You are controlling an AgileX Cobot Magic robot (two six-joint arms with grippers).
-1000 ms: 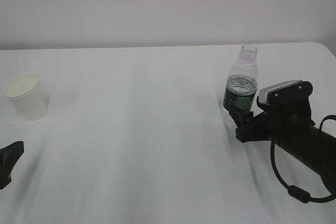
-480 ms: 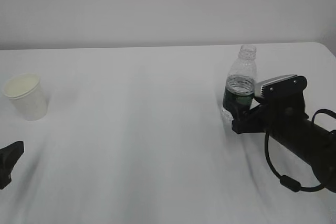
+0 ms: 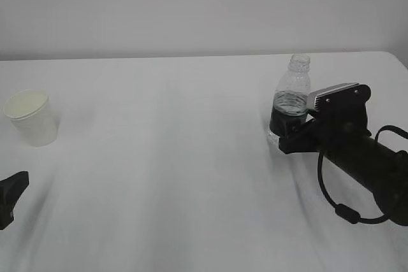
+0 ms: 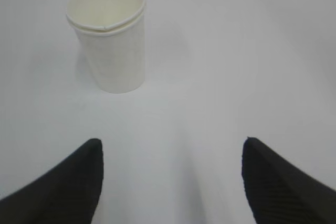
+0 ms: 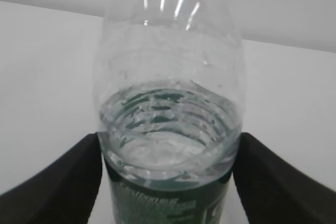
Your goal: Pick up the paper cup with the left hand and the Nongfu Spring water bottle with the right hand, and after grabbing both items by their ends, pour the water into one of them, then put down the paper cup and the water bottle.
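A white table point(image 3: 178, 176) is filling the exterior view, running back to a pale wall point(image 3: 191, 4). The right hand point(image 3: 290, 133), a black arm with a silver-grey plate at its wrist and a looping cable, is reaching in from about 4 o'clock toward the table's centre. Its jaws are standing apart on either side of the Nongfu Spring water bottle point(image 3: 291, 103); in the right wrist view the fingers point(image 5: 63, 182) are flanking the green label band just beside it, and contact cannot be told. The bottle is standing upright and capless at about 2 o'clock from the table's centre, with the water point(image 5: 168, 129) sitting just above the label. The paper cup point(image 3: 32, 116) is standing upright at about 9 o'clock, near the table's left edge. The left hand point(image 4: 170, 182) is sitting at about 8 o'clock, jaws wide apart and holding nothing, well short of the cup.
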